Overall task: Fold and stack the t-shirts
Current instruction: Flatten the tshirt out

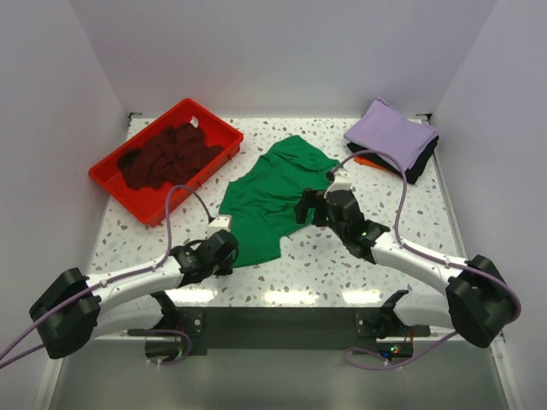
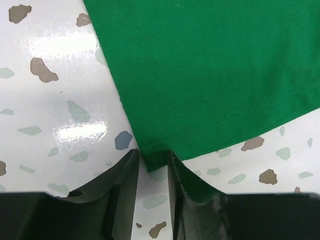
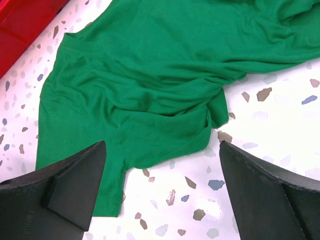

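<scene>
A bright green t-shirt (image 1: 273, 192) lies spread and rumpled on the middle of the speckled table. My left gripper (image 1: 224, 248) is down at its near hem corner. In the left wrist view the green shirt (image 2: 210, 75) fills the upper right, and its corner tip pokes between the fingertips of the left gripper (image 2: 152, 157). Those jaws stand narrowly apart, with bare table showing between them. My right gripper (image 1: 309, 207) hovers wide open over the shirt's right edge. The right wrist view shows the green shirt (image 3: 140, 85) beyond the right gripper (image 3: 162, 150), with nothing held.
A red tray (image 1: 111, 179) at the back left holds a crumpled maroon t-shirt (image 1: 167, 154). At the back right a folded lavender t-shirt (image 1: 389, 132) tops a black one (image 1: 423, 158), with an orange edge (image 1: 372, 162) showing below. White walls enclose the table.
</scene>
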{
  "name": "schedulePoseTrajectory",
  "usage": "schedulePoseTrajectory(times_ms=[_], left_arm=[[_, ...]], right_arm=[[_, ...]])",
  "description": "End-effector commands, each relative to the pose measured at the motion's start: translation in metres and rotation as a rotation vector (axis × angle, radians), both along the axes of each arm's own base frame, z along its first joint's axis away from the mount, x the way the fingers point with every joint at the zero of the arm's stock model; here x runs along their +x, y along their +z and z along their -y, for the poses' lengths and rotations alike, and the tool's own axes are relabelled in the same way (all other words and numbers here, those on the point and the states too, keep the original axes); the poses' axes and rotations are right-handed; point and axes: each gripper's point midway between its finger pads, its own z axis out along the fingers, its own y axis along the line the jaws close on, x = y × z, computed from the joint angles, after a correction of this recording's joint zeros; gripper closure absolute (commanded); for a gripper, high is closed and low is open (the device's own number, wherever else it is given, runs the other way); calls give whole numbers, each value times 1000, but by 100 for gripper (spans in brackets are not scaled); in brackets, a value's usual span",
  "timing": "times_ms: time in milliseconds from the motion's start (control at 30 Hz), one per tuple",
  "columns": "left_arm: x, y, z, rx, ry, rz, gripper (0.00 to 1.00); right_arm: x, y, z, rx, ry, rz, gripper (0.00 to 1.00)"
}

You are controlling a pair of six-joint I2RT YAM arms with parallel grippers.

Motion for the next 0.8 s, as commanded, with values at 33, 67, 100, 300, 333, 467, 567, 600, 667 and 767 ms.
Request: schedulePoseTrajectory(times_ms=[33, 67, 100, 300, 333, 467, 567, 600, 667, 767], left_arm=[[-2, -3, 2, -2, 18, -10, 82], [-1, -3, 2, -5, 22, -4, 88], [-1, -3, 1, -6, 27, -1, 93], [29, 22, 4, -16, 92, 134, 100], [44, 41, 7, -19, 123, 200, 100], [88, 108, 11, -64, 208, 387, 100], [125, 170, -4, -147, 275, 530, 100], [130, 185, -8, -143, 263, 571, 100], [141, 228, -27, -160, 334, 676, 100], [141, 274, -59, -142, 429, 790, 100]], right_arm=[[2, 10, 10, 10, -42, 39, 1], [1, 9, 11, 9, -40, 37, 1], [1, 11, 12, 11, -43, 40, 1], [-2, 5, 16, -1, -46, 33, 1], [-2, 2, 17, -8, -48, 28, 1], [0, -6, 16, -21, -48, 4, 1], [3, -10, 16, -23, -42, -12, 1], [4, -11, 16, -26, -41, -16, 2], [7, -13, 21, -36, -53, -24, 2], [8, -19, 25, -36, -63, -39, 3]])
